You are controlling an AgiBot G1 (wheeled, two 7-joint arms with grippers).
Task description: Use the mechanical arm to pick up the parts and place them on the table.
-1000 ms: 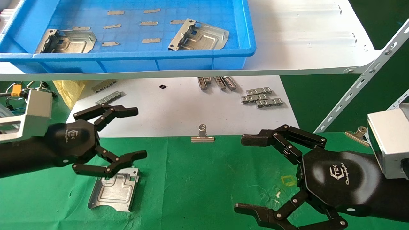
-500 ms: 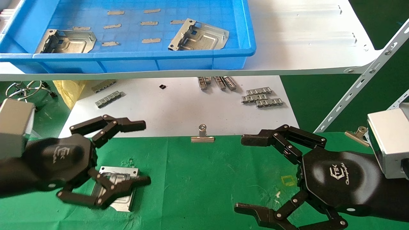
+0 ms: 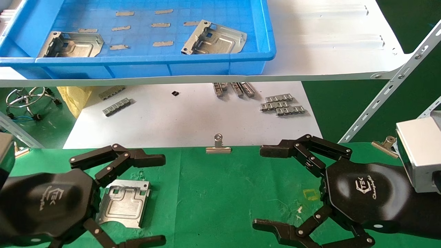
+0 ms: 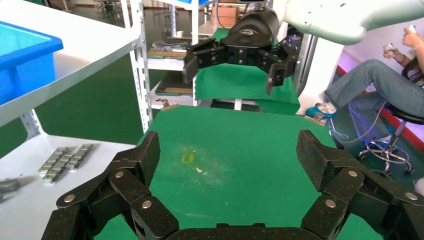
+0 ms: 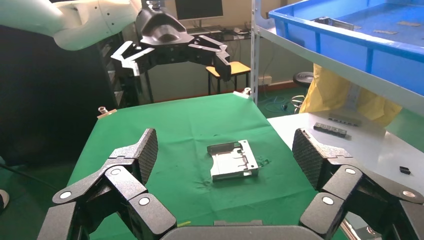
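My workplace: a workshop or assembly lab. White slotted-steel shelving (image 4: 140, 60) carries a blue parts bin (image 3: 137, 34); a green-clothed surface (image 3: 241, 193) stands before it; a monitor (image 5: 198, 8) and office chairs stand behind.

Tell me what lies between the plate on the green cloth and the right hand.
Only bare green cloth separates the plate from the right hand; the head view shows that stretch, and the right wrist view agrees.

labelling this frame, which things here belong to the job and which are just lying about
Job:
stamped silver sheet-metal plate on the green cloth table
two like plates in the blue plastic tray
left gripper, open
right gripper, open

Lying about:
small grey ribbed strips
silver binder clip
white sheet
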